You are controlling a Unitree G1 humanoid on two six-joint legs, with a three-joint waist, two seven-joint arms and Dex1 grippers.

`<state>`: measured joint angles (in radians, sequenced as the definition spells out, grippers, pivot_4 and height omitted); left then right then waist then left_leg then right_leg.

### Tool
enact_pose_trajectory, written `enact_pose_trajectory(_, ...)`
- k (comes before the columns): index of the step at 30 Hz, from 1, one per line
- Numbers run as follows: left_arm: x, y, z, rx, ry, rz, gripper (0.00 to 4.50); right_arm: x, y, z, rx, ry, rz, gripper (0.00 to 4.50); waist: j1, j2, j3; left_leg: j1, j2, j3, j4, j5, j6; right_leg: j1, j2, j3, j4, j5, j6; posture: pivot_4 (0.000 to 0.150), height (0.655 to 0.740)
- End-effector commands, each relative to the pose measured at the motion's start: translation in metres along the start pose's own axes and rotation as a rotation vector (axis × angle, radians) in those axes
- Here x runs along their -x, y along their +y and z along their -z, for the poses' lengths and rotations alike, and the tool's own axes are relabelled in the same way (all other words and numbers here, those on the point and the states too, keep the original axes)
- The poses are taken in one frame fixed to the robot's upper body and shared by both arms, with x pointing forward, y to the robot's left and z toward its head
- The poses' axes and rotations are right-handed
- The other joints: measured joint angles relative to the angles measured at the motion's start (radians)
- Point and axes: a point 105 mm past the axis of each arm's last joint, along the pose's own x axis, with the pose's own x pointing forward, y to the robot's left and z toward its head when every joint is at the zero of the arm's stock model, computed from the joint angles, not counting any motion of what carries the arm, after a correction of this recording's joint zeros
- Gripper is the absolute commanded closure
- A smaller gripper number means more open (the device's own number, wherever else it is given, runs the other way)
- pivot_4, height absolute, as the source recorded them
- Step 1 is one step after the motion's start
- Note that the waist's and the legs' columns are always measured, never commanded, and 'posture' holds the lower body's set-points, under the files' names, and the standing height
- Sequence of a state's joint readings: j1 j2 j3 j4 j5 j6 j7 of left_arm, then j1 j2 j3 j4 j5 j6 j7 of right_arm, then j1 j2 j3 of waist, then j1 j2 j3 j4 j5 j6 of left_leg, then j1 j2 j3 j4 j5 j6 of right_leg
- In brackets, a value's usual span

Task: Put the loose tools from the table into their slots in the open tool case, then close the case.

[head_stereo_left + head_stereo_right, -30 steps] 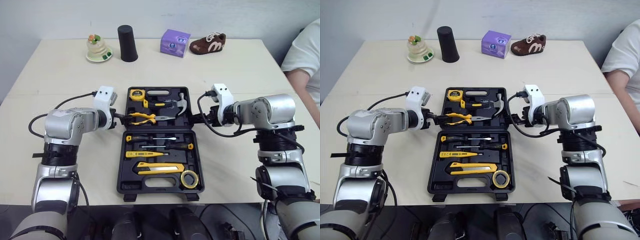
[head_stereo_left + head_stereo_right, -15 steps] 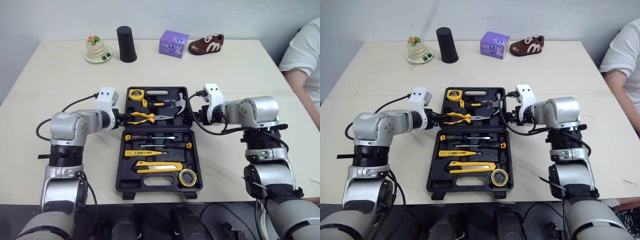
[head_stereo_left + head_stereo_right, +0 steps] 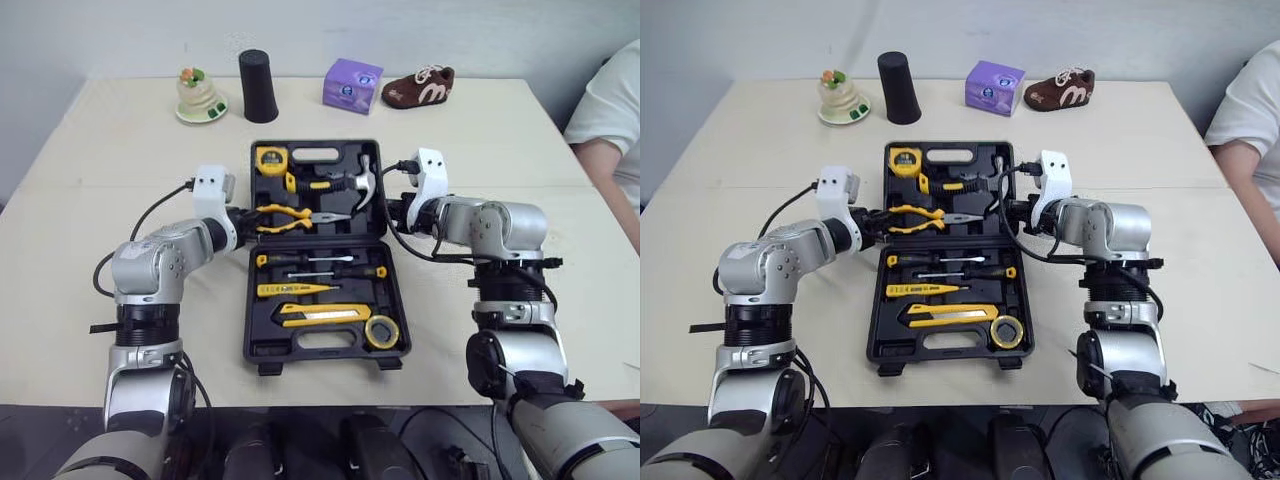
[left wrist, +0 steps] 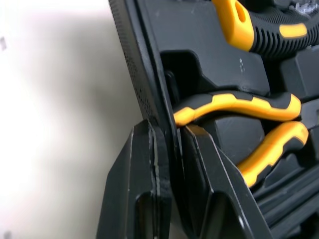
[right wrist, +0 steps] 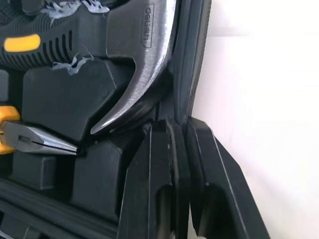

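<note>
Black case: open on table, slots filled.
Left gripper: pinching lid by its left wall.
Right gripper: pinching lid's right wall.
Reason: paired grip likely to swing lid shut evenly.

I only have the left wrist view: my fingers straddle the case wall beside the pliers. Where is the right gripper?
Observer: The right gripper is clamped on the opposite side wall of the tool case, next to the hammer head.
Operator: What fills the half nearer the robot?
Observer: Screwdrivers, a utility knife and a tape roll, all lying in their slots.
Operator: What stands on the table beyond the case?
Observer: A black cup, a purple box and a small brown shoe.
</note>
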<state>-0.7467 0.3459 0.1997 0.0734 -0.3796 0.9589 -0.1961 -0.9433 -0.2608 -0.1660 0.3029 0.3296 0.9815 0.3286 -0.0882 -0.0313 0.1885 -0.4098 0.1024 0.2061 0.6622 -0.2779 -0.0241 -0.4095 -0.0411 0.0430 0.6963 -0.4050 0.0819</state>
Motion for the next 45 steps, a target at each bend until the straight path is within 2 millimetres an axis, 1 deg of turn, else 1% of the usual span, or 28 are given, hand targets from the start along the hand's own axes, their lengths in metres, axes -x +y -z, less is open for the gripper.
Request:
enact_pose_trajectory(1, 0.021, 0.017, -0.055, -0.109, -0.322, -0.099, 4.36, 0.017, 0.014, -0.041, 0.153, -0.293, -0.069, 4.5, -0.005, 0.0, 0.0, -0.001, 0.0, 0.0, -0.001, 0.0, 0.0, -0.001, 0.0, 0.0, 0.0, 0.0, 0.0, 0.15, 0.74)
enact_pose_trajectory(3, 0.03, 0.019, -0.061, -0.235, -0.435, -0.115, 4.37, 0.023, 0.005, -0.036, 0.308, -0.41, -0.023, 4.5, -0.015, 0.0, 0.0, -0.002, 0.0, 0.0, -0.002, 0.0, 0.0, -0.003, 0.0, -0.001, 0.0, 0.0, 0.0, 0.15, 0.74)
enact_pose_trajectory(4, 0.034, 0.019, -0.06, -0.341, -0.465, -0.13, 4.37, 0.024, -0.002, -0.028, 0.435, -0.431, 0.021, 4.5, -0.021, 0.0, 0.0, -0.002, 0.0, 0.0, -0.004, 0.0, 0.0, -0.003, 0.0, -0.001, -0.001, 0.0, 0.0, 0.15, 0.74)
enact_pose_trajectory(5, 0.037, 0.016, -0.054, -0.412, -0.476, -0.112, 4.37, 0.029, -0.012, -0.024, 0.614, -0.477, 0.111, 4.5, -0.025, 0.0, 0.0, -0.002, 0.0, 0.0, -0.005, 0.0, 0.0, -0.003, 0.0, -0.001, -0.002, 0.0, 0.0, 0.15, 0.74)
enact_pose_trajectory(6, 0.039, 0.018, -0.05, -0.426, -0.479, -0.123, 4.38, 0.032, -0.017, -0.018, 0.754, -0.496, 0.149, 4.5, -0.029, 0.0, 0.0, -0.002, -0.001, 0.0, -0.006, 0.0, 0.0, -0.003, 0.0, -0.001, -0.003, 0.0, 0.0, 0.15, 0.74)
enact_pose_trajectory(8, 0.044, 0.018, -0.043, -0.46, -0.5, -0.121, 4.48, 0.036, -0.022, -0.009, 0.95, -0.528, 0.177, 4.5, -0.038, 0.0, 0.0, -0.002, -0.002, 0.0, -0.007, 0.0, 0.0, -0.003, -0.002, -0.001, -0.004, 0.0, 0.0, 0.15, 0.74)
enact_pose_trajectory(10, 0.049, 0.017, -0.037, -0.548, -0.514, -0.122, 4.48, 0.039, -0.022, 0.001, 1.067, -0.551, 0.159, 4.5, -0.049, 0.0, 0.0, -0.002, -0.002, 0.0, -0.006, 0.0, 0.0, -0.002, -0.003, -0.001, -0.004, 0.0, 0.0, 0.15, 0.74)
enact_pose_trajectory(11, 0.052, 0.017, -0.029, -0.607, -0.507, -0.111, 4.48, 0.041, -0.023, 0.007, 1.133, -0.568, 0.153, 4.5, -0.053, 0.0, 0.0, -0.001, -0.002, -0.001, -0.005, 0.0, 0.001, -0.002, -0.003, -0.001, -0.003, 0.0, 0.0, 0.15, 0.74)
enact_pose_trajectory(13, 0.06, 0.008, -0.016, -0.734, -0.532, -0.054, 4.48, 0.046, -0.026, 0.017, 1.244, -0.588, 0.153, 4.5, -0.058, 0.0, 0.0, 0.001, -0.001, 0.0, -0.004, 0.0, 0.001, 0.0, -0.003, 0.001, -0.002, 0.0, 0.0, 0.15, 0.74)
enact_pose_trajectory(15, 0.066, 0.007, 0.001, -0.852, -0.505, -0.02, 4.48, 0.048, -0.032, 0.028, 1.308, -0.57, 0.135, 4.5, -0.062, 0.0, 0.0, 0.003, 0.0, 0.0, -0.004, 0.0, 0.001, 0.002, -0.002, 0.003, -0.001, 0.0, 0.0, 0.15, 0.74)
enact_pose_trajectory(16, 0.068, 0.01, 0.009, -0.847, -0.491, -0.016, 4.48, 0.048, -0.036, 0.035, 1.327, -0.547, 0.117, 4.5, -0.063, 0.0, 0.0, 0.003, 0.0, 0.0, -0.004, 0.0, 0.0, 0.002, -0.001, 0.005, 0.0, 0.0, 0.0, 0.15, 0.74)
enact_pose_trajectory(19, 0.076, 0.015, 0.025, -0.832, -0.464, 0.005, 4.48, 0.049, -0.045, 0.06, 1.298, -0.437, 0.015, 4.5, -0.061, 0.0, 0.0, 0.007, 0.001, -0.002, -0.004, 0.0, 0.0, 0.008, -0.001, 0.007, -0.001, 0.0, 0.0, 0.15, 0.74)
enact_pose_trajectory(21, 0.081, 0.012, 0.028, -0.8, -0.47, 0.037, 4.48, 0.052, -0.047, 0.062, 1.214, -0.42, -0.008, 4.5, -0.054, -0.001, -0.001, 0.015, 0.001, -0.003, -0.005, 0.0, 0.0, 0.017, -0.001, 0.006, -0.003, 0.0, 0.0, 0.15, 0.74)
enact_pose_trajectory(23, 0.084, 0.011, 0.028, -0.803, -0.481, 0.038, 3.63, 0.057, -0.048, 0.055, 1.16, -0.441, -0.008, 3.71, -0.048, -0.001, -0.001, 0.024, 0.001, -0.003, -0.008, 0.0, 0.0, 0.027, 0.0, 0.005, -0.008, 0.0, 0.0, 0.15, 0.74)
enact_pose_trajectory(24, 0.085, 0.011, 0.031, -0.808, -0.466, 0.045, 3.05, 0.058, -0.046, 0.055, 1.146, -0.436, -0.03, 3.14, -0.048, -0.001, -0.001, 0.028, 0.001, -0.004, -0.009, 0.0, 0.0, 0.032, 0.0, 0.005, -0.009, 0.0, 0.0, 0.15, 0.74)
enact_pose_trajectory(25, 0.092, 0.015, 0.037, -0.811, -0.434, 0.036, 2.81, 0.063, -0.048, 0.058, 1.117, -0.403, -0.053, 2.9, -0.047, -0.001, -0.001, 0.028, 0.001, -0.004, -0.01, 0.0, 0.0, 0.033, 0.0, 0.005, -0.01, 0.0, 0.0, 0.15, 0.74)
enact_pose_trajectory(27, 0.121, 0.024, 0.055, -0.761, -0.345, 0.08, 2.09, 0.08, -0.052, 0.063, 0.942, -0.35, -0.13, 2.13, -0.046, -0.001, 0.0, 0.028, 0.001, -0.004, -0.01, 0.0, 0.0, 0.033, -0.001, 0.005, -0.01, 0.0, 0.0, 0.15, 0.74)
enact_pose_trajectory(28, 0.131, 0.026, 0.059, -0.748, -0.326, 0.094, 1.71, 0.084, -0.051, 0.064, 0.895, -0.343, -0.156, 1.69, -0.046, -0.001, 0.0, 0.028, 0.0, -0.004, -0.01, 0.0, 0.0, 0.033, -0.001, 0.005, -0.009, 0.0, 0.0, 0.15, 0.74)
enact_pose_trajectory(29, 0.146, 0.039, 0.059, -0.714, -0.316, 0.027, 1.51, 0.094, -0.056, 0.066, 0.859, -0.34, -0.152, 1.48, -0.045, -0.001, -0.001, 0.028, 0.0, -0.004, -0.01, 0.0, 0.0, 0.033, -0.001, 0.005, -0.01, 0.0, 0.0, 0.15, 0.74)
enact_pose_trajectory(31, 0.171, 0.059, 0.059, -0.681, -0.29, -0.088, 1.51, 0.11, -0.069, 0.073, 0.823, -0.302, -0.124, 1.48, -0.052, -0.001, -0.001, 0.029, 0.001, -0.004, -0.013, 0.0, 0.0, 0.032, -0.001, 0.006, -0.011, 0.0, 0.0, 0.15, 0.74)
enact_pose_trajectory(34, 0.185, 0.068, 0.059, -0.657, -0.266, -0.129, 1.51, 0.124, -0.074, 0.077, 0.791, -0.266, -0.129, 1.48, -0.048, -0.001, 0.0, 0.032, 0.001, -0.005, -0.016, -0.001, -0.001, 0.034, 0.001, 0.008, -0.014, -0.001, -0.001, 0.15, 0.74)
enact_pose_trajectory(36, 0.189, 0.074, 0.051, -0.62, -0.279, -0.156, 1.51, 0.133, -0.073, 0.082, 0.756, -0.227, -0.166, 1.48, -0.045, -0.001, 0.0, 0.033, 0.001, -0.007, -0.015, -0.001, -0.001, 0.036, 0.001, 0.008, -0.014, -0.001, -0.001, 0.15, 0.74)
enact_pose_trajectory(37, 0.187, 0.076, 0.046, -0.613, -0.286, -0.147, 1.51, 0.139, -0.068, 0.091, 0.659, -0.146, -0.236, 1.48, -0.042, -0.001, 0.0, 0.034, 0.001, -0.007, -0.014, -0.001, -0.001, 0.038, 0.001, 0.008, -0.014, -0.001, -0.001, 0.15, 0.74)
enact_pose_trajectory(39, 0.177, 0.079, 0.033, -0.59, -0.314, -0.132, 1.51, 0.147, -0.054, 0.101, 0.604, -0.072, -0.327, 1.48, -0.031, -0.002, 0.0, 0.038, -0.001, -0.008, -0.014, -0.001, 0.0, 0.043, 0.0, 0.008, -0.015, 0.0, -0.001, 0.15, 0.74)
enact_pose_trajectory(42, 0.156, 0.079, 0.023, -0.534, -0.332, -0.097, 2.12, 0.154, -0.04, 0.114, 0.586, 0.004, -0.426, 1.29, -0.002, -0.001, 0.0, 0.042, -0.002, -0.011, -0.014, -0.002, 0.002, 0.05, -0.001, 0.006, -0.02, 0.0, 0.001, 0.15, 0.74)
enact_pose_trajectory(43, 0.147, 0.076, 0.022, -0.53, -0.322, -0.073, 2.56, 0.157, -0.037, 0.119, 0.583, 0.035, -0.455, 1.8, 0.005, -0.002, 0.0, 0.041, -0.003, -0.012, -0.015, -0.002, 0.002, 0.05, -0.002, 0.005, -0.022, 0.001, 0.001, 0.15, 0.74)
enact_pose_trajectory(44, 0.138, 0.068, 0.021, -0.511, -0.316, -0.009, 2.91, 0.159, -0.033, 0.123, 0.582, 0.064, -0.482, 1.92, 0.009, -0.002, -0.001, 0.04, -0.003, -0.013, -0.014, -0.003, 0.002, 0.051, -0.001, 0.004, -0.023, 0.001, 0.001, 0.15, 0.74)
enact_pose_trajectory(45, 0.13, 0.058, 0.02, -0.52, -0.312, 0.055, 3.36, 0.162, -0.03, 0.128, 0.577, 0.1, -0.508, 2.44, 0.014, -0.003, -0.001, 0.04, -0.003, -0.014, -0.014, -0.003, 0.002, 0.052, -0.001, 0.003, -0.024, 0.001, 0.001, 0.15, 0.74)
